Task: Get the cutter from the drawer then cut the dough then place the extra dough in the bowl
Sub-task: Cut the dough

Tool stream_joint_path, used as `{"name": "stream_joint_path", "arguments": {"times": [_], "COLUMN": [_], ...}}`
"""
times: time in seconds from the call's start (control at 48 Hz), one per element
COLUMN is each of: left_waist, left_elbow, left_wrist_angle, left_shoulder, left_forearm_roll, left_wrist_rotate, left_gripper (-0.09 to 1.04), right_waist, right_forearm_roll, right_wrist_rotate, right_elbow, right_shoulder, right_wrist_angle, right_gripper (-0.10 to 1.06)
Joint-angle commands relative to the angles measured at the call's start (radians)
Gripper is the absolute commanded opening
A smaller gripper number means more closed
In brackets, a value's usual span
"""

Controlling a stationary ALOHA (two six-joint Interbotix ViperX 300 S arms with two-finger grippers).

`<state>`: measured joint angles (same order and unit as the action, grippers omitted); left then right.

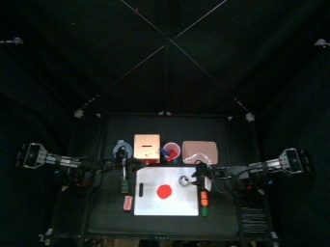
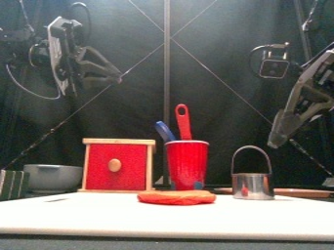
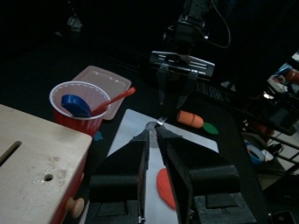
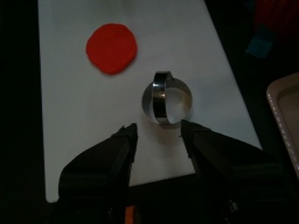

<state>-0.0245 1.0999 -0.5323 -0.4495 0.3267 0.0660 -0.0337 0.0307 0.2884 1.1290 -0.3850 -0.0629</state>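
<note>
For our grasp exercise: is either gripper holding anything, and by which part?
Nothing is held. The round metal cutter with a wire handle stands free on the white cutting board; the right gripper and left gripper are empty.

Your booth is dim, and the black curtains swallow most of the light. The white rectangular cutting board is the brightest patch in your top view. It is also bright all around the right gripper and its parted jaws. Just ahead of those jaws, the round metal cutter with a wire handle glints along its rim. Past the left gripper the scene is mostly dark. Beside its jaws, the red plastic cup and the pale wooden box catch light.
</note>
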Motion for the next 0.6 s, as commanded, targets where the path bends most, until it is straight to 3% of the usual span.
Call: {"name": "stream_joint_path", "arguments": {"times": [0.021, 0.438, 0.604], "left_waist": [-0.003, -0.003, -0.003], "left_elbow": [-0.026, -0.023, -0.020], "left_wrist_angle": [-0.009, -0.009, -0.009], "left_shoulder": [0.000, 0.000, 0.002], "left_forearm_roll": [0.000, 0.000, 0.000], "left_wrist_rotate": [-0.002, -0.002, -0.002], "left_gripper": [0.59, 0.59, 0.59], "right_waist": [0.002, 0.002, 0.008], "right_forearm_roll": [0.005, 0.000, 0.000], "right_wrist_rotate": [0.002, 0.002, 0.002], "right_elbow": [-0.031, -0.075, -0.077], "right_shoulder": [0.031, 0.124, 0.129], "right_wrist_angle": [-0.014, -0.015, -0.015], "right_gripper": [0.81, 0.80, 0.70]}}
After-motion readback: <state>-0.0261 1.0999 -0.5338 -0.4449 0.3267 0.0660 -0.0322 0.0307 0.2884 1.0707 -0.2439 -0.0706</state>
